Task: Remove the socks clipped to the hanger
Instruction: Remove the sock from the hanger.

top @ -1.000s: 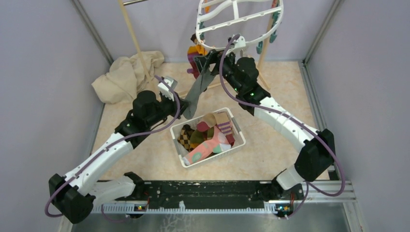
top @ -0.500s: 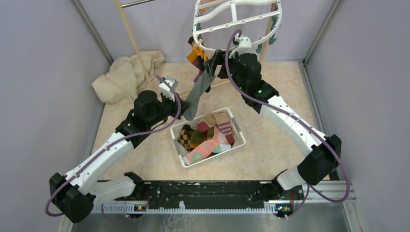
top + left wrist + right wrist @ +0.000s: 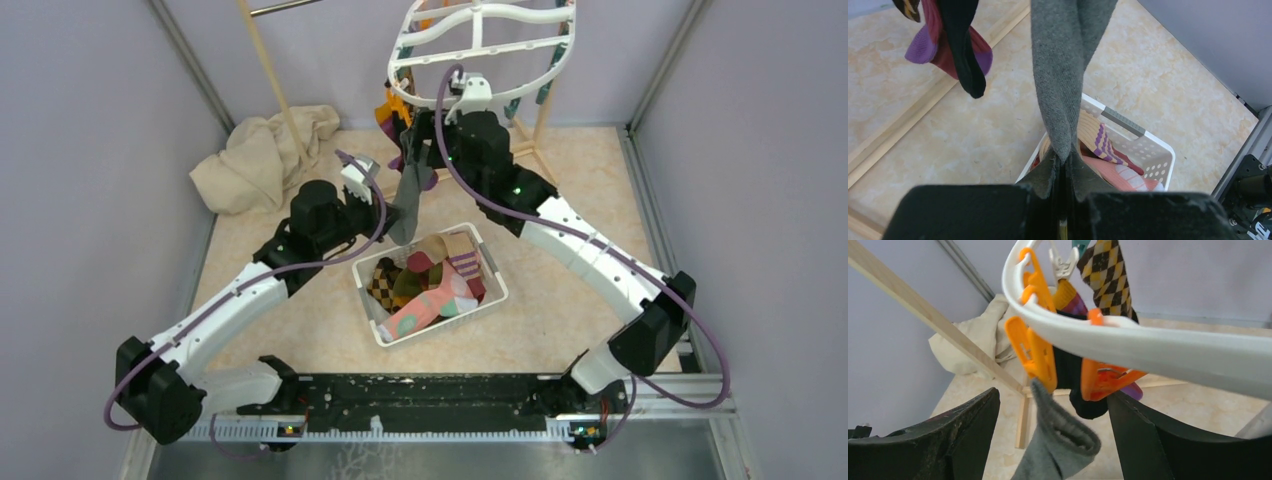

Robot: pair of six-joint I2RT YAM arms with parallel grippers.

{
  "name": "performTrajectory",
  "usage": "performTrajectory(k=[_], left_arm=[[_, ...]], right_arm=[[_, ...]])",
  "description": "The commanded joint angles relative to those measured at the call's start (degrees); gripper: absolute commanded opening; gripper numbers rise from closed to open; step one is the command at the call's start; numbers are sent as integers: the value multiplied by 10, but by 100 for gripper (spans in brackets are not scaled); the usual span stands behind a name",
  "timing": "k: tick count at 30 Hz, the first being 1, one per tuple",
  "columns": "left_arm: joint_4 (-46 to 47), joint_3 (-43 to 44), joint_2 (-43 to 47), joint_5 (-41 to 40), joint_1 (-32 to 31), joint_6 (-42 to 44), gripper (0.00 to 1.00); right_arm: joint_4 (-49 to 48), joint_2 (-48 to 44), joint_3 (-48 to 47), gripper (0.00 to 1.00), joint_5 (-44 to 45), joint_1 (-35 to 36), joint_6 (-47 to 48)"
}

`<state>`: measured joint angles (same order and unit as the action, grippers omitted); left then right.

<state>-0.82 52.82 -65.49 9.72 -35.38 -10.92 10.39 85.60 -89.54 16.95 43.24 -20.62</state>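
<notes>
Sock (image 3: 1063, 75) of grey cloth stretches steeply upward from pinching left tool (image 3: 1064, 200) toward hanger (image 3: 1173, 347); right tool (image 3: 1053, 394) spread.

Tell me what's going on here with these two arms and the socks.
The left gripper is shut on the lower end of a grey sock, holding it stretched near the white basket that holds other socks. The right gripper is open around the orange pegs on the white hanger, right at the sock's cuff. Whether a peg grips the cuff is unclear.
</notes>
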Motion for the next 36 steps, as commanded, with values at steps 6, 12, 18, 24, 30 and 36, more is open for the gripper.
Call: performTrajectory(k=[6, 12, 18, 24, 30, 36], left_arm=[[41, 23, -16, 13, -1, -2, 2], [49, 19, -20, 17, -1, -2, 2], [48, 25, -21, 17, 0, 3, 2], [55, 22, -28, 22, -1, 0, 2], [69, 12, -28, 14, -3, 3, 1], [76, 4, -24, -5, -8, 12, 1]], right_arm=[[-1, -9, 18, 79, 43, 18, -18], [-40, -79, 120, 81, 58, 19, -25], [-47, -156, 195, 82, 30, 20, -15], [-29, -186, 150, 70, -13, 22, -13], [-13, -118, 35, 58, -32, 33, -16], [58, -2, -117, 56, 1, 58, -3]])
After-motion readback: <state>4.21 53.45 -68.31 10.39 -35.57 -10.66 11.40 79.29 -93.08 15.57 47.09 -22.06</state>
